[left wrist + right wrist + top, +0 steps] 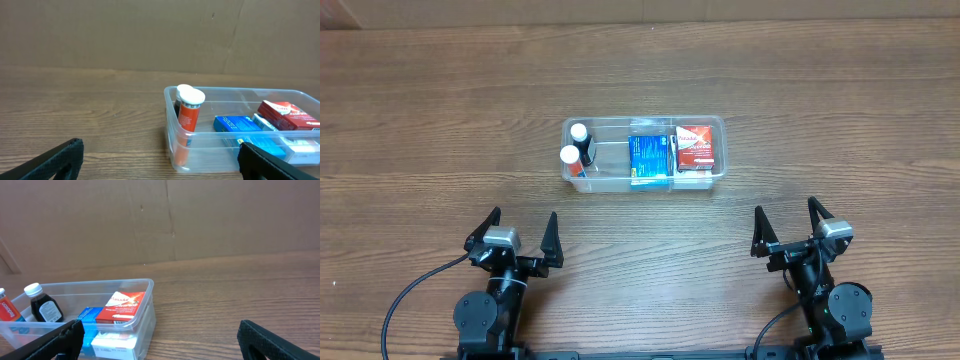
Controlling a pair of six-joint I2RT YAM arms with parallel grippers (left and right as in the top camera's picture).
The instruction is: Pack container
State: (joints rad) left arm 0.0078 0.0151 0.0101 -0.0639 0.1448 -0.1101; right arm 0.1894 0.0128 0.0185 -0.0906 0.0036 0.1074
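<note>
One container (608, 168) sits on the wooden worktop (440, 110), roughly centred and well ahead of both arms, and it holds two bottles and three boxes that can be counted. At its left end stand an orange tube (189, 119) with a white cap and a dark bottle (44, 306), also white-capped. Toward the right lie one blue box (648, 158) and one red box (695, 147). The overhead view gives the bottles as two white caps with some of the orange and dark bodies showing beside them. The left wrist view hides most of the dark bottle behind the orange tube, while the right wrist view shows that bottle whole but cuts the tube off at the frame's left edge. Both wrist views show a white box (117, 342) under the red one, which from above is barely a pale strip. Whether a paler blue surface low in the left wrist view is a second blue box cannot be told. The left end effector (522, 232) and the right end effector (788, 225) are both spread wide with nothing between their fingers, at the near side of the worktop, apart from the container.
</note>
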